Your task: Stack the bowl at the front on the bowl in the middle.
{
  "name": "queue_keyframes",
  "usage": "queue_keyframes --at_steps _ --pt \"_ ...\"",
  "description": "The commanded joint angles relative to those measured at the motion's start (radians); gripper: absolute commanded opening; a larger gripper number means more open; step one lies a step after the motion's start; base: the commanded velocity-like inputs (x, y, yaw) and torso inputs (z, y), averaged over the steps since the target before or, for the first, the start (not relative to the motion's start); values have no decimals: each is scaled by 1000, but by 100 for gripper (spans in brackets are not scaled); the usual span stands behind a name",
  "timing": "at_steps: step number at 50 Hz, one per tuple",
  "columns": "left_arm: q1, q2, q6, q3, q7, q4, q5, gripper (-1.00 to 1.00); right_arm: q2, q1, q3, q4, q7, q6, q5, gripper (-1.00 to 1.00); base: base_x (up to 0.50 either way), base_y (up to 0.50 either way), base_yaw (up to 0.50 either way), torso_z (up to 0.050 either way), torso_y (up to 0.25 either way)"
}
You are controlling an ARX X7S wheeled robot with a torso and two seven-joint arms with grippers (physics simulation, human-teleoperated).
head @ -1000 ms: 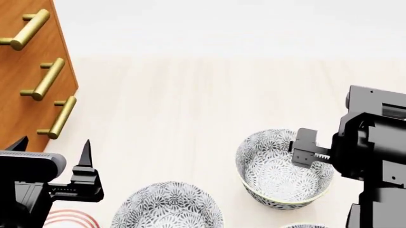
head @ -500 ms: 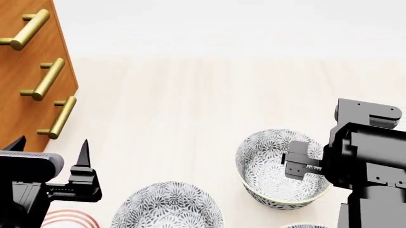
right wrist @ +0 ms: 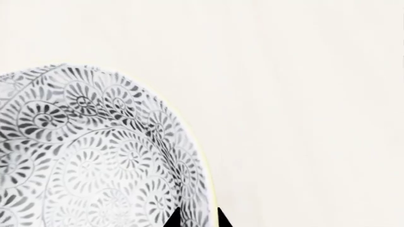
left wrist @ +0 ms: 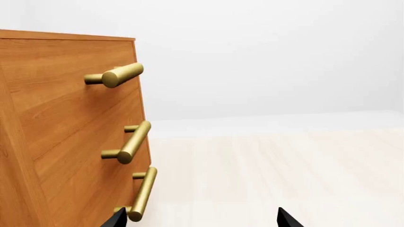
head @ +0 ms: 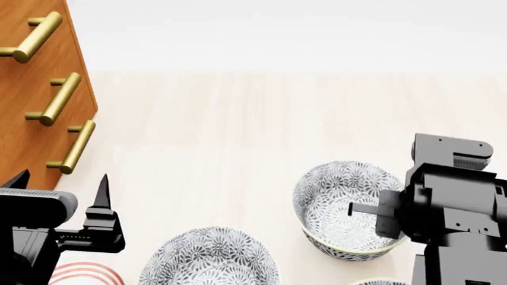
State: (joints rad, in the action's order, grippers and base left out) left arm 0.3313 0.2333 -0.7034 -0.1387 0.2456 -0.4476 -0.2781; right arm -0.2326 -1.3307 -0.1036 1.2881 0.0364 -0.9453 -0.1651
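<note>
The bowl at the front (head: 336, 205) is a deep white bowl with a grey floral pattern and a pale rim, standing on the pale floor right of centre. My right gripper (head: 371, 214) points down over its right side. In the right wrist view the two fingertips (right wrist: 197, 218) stand close together astride the wall of this bowl (right wrist: 82, 156), one inside and one outside. The bowl in the middle (head: 210, 258), a look-alike, sits nearer me at the lower centre, with nothing in it. My left gripper (head: 63, 176) hangs open at the lower left, its tips (left wrist: 200, 220) wide apart and holding nothing.
A wooden dresser (head: 32, 89) with brass bar handles (left wrist: 129, 142) stands at the left, close to my left gripper. A red-ringed plate (head: 83, 274) lies at the bottom left. The rim of a third patterned bowl (head: 380, 282) shows at the bottom edge.
My right gripper has come down and leftwards onto the front bowl's right rim and turned its wrist. The left arm has barely shifted. No bowl has moved.
</note>
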Motion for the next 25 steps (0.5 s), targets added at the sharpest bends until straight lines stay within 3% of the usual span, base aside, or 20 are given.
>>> queue_keyframes --at_steps 1,14,21,25 --pt "2 4 3 -3 4 4 -3 100 8 5 3 12 -11 20 19 -100 0 0 0 0 0" --pt "1 6 16 -7 6 16 -8 100 11 4 5 -8 -20 8 31 -100 0 0 1 0 0" --pt "-1 8 16 -6 10 13 -12 100 -8 128 56 -430 -26 -259 -37 -100 0 0 0 0 0" --pt "1 8 17 -7 12 14 -13 100 -12 151 79 -540 -22 -335 -61 -100 0 0 0 0 0"
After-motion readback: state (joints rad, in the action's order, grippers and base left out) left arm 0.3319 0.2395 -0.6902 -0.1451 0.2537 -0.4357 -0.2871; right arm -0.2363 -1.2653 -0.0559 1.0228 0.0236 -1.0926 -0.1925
